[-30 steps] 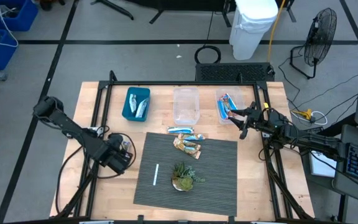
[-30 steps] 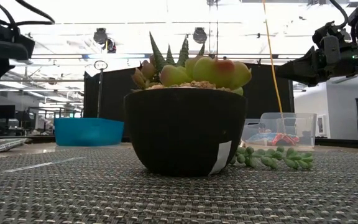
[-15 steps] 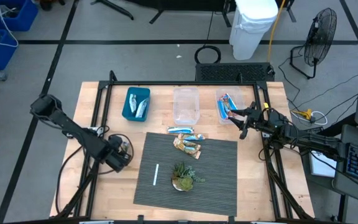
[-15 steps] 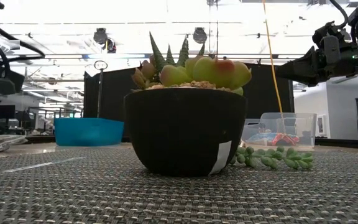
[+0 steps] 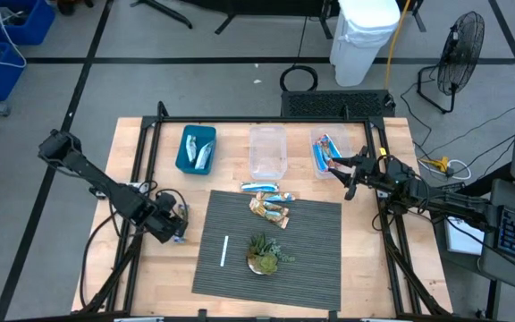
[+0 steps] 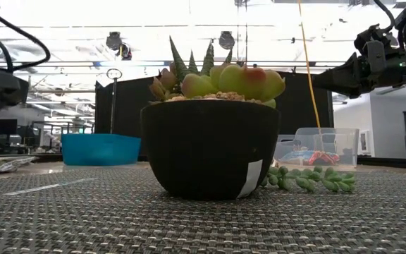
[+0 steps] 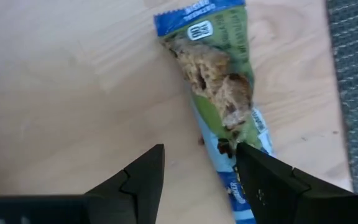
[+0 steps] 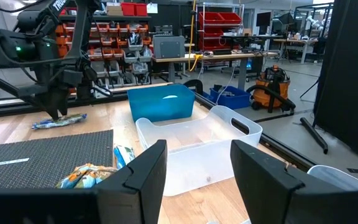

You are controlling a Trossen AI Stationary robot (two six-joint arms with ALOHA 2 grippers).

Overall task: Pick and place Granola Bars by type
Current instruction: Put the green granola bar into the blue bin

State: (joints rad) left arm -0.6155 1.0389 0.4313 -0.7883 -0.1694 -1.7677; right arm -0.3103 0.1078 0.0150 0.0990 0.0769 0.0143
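A granola bar point(image 7: 219, 99) with a green-and-blue wrapper lies flat on the bare wood left of the dark mat; it also shows in the right wrist view point(image 8: 58, 121). My left gripper point(image 7: 201, 163) is open just above it, pointing down, the bar's blue end under one finger; it also shows in the high view point(image 5: 173, 228). My right gripper point(image 8: 197, 168) is open and empty, held above the table beside the right clear bin point(image 5: 325, 154), which holds blue-and-red bars. Silvery-blue bars point(image 5: 266, 188) and tan bars point(image 5: 271, 209) lie on the mat's far edge. My left gripper has one finger point(image 7: 272, 186) standing over the bar's blue end point(image 7: 232, 180), coming from above. I cannot tell whether it touches the bar. The bar lies flat on the wood.
A blue bin point(image 5: 195, 148) with silvery bars and an empty clear bin point(image 5: 267, 152) stand along the far edge. A potted plant point(image 5: 262, 253) and a thin white stick point(image 5: 224, 250) are on the mat point(image 5: 311, 259). A metal frame borders the table.
My left gripper has gone down toward the bar on the wood and a little toward the table's left edge.
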